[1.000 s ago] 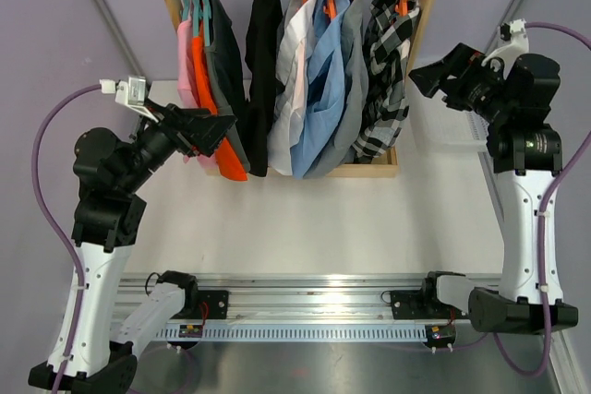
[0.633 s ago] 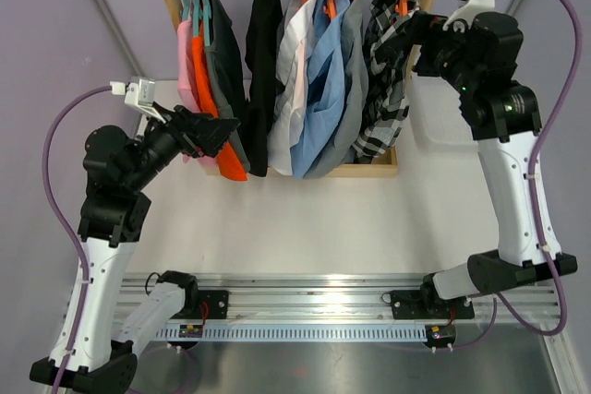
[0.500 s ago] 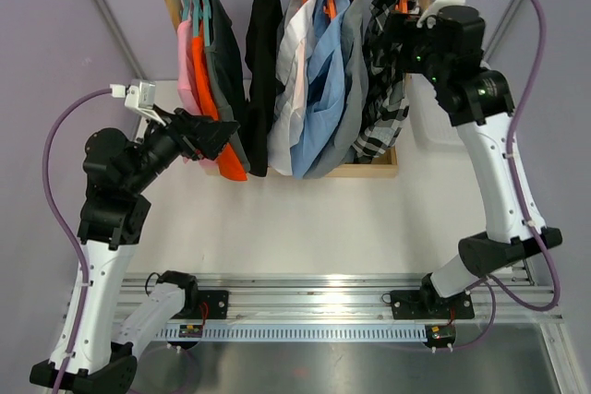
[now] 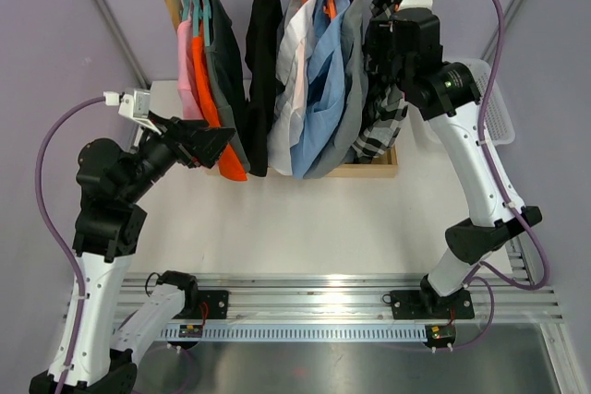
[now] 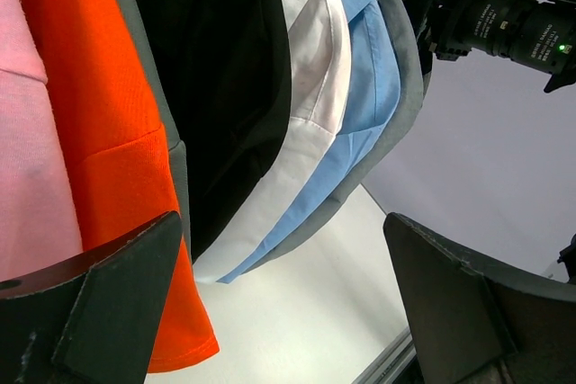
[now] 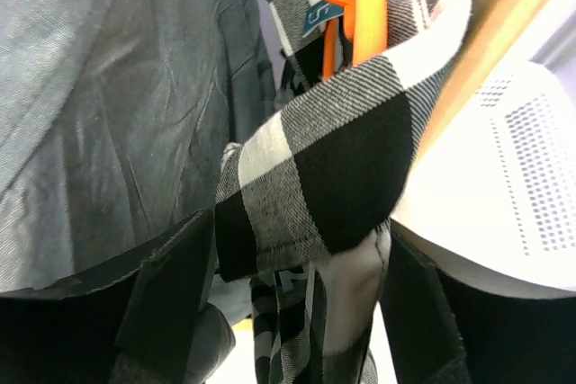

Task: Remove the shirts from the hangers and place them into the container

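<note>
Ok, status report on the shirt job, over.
Left gripper open by orange shirt. Right gripper open around plaid shirt shoulder, shirt not yet off hanger. Grey shirt hangs tight alongside.

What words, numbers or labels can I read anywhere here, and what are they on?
"5", small and only probably that digit: on the teal label inside the plaid shirt's collar, beside the orange hanger, in the right wrist view.
No other text is readable in any view.
</note>
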{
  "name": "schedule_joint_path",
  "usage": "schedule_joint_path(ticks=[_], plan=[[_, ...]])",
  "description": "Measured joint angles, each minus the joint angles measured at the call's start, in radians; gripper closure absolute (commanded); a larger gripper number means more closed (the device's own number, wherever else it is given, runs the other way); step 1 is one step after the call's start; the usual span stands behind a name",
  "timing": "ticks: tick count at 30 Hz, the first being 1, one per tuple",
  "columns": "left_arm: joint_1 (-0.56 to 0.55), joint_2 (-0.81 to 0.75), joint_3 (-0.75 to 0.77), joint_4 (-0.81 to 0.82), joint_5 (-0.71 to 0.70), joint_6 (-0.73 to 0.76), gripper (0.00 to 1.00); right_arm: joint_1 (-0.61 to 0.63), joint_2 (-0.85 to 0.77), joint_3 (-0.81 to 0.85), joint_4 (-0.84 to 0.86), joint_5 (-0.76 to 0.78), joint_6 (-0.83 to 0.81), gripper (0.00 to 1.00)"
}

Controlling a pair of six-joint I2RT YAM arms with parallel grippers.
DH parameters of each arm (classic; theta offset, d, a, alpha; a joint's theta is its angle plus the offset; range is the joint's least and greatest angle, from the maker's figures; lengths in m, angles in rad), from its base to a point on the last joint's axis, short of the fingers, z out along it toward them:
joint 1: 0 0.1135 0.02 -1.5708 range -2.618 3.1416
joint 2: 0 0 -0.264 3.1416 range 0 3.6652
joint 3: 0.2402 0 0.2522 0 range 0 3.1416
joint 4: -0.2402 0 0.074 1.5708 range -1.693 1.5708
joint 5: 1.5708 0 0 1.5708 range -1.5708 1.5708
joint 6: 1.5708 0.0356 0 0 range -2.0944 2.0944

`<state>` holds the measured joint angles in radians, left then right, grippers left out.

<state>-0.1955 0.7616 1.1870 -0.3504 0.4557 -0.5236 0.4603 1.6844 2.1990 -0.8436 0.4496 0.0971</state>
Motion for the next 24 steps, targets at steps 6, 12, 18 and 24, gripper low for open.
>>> schedule_joint_path(ticks=[6,12,18,24], plan=[[0.0,-0.001,-0.013,0.0,0.0,0.0,0.01,0.026,-0.017,0.0,0.001,0.114,-0.034,0.45],[0.0,-0.002,-0.018,0.0,0.0,0.0,0.01,0.026,-0.021,-0.015,0.008,0.22,-0.045,1.0],[0.0,-0.015,-0.024,-0.001,0.0,0.0,0.01,0.026,-0.058,-0.098,0.084,0.232,-0.048,1.0],[0.0,-0.033,-0.039,0.0,0.0,0.0,0.01,0.026,-0.214,-0.286,0.239,0.121,-0.097,1.0]])
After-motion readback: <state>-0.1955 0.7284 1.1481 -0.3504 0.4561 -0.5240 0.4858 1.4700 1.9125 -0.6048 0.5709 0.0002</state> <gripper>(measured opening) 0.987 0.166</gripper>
